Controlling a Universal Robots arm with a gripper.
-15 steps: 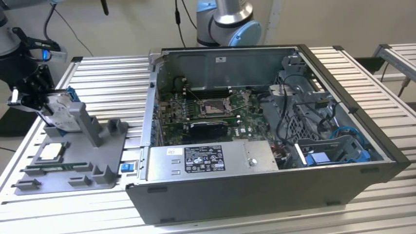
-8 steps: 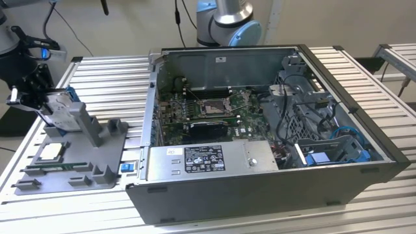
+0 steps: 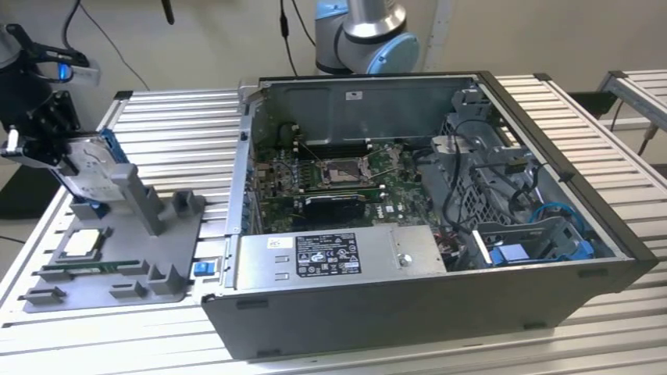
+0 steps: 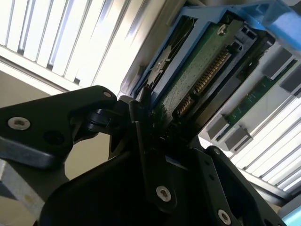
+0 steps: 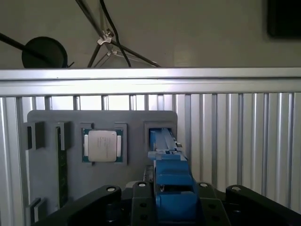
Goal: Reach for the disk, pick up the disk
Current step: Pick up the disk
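Clearly clamped: gripper (image 3: 61, 156) closed on the disk (image 3: 92, 168).
Disk stands on edge against the grey tray's (image 3: 115, 273) tall post, near the tray's square chip (image 3: 83, 244), its blue bracket between the fingers.

Open computer case (image 3: 417, 312), grey tray (image 3: 136, 251)

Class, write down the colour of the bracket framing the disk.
Bright blue; the bracket around the disk shows best in the first wrist view.

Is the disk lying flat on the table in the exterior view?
No, the disk stands upright on its edge in the grey tray, not flat on the table.
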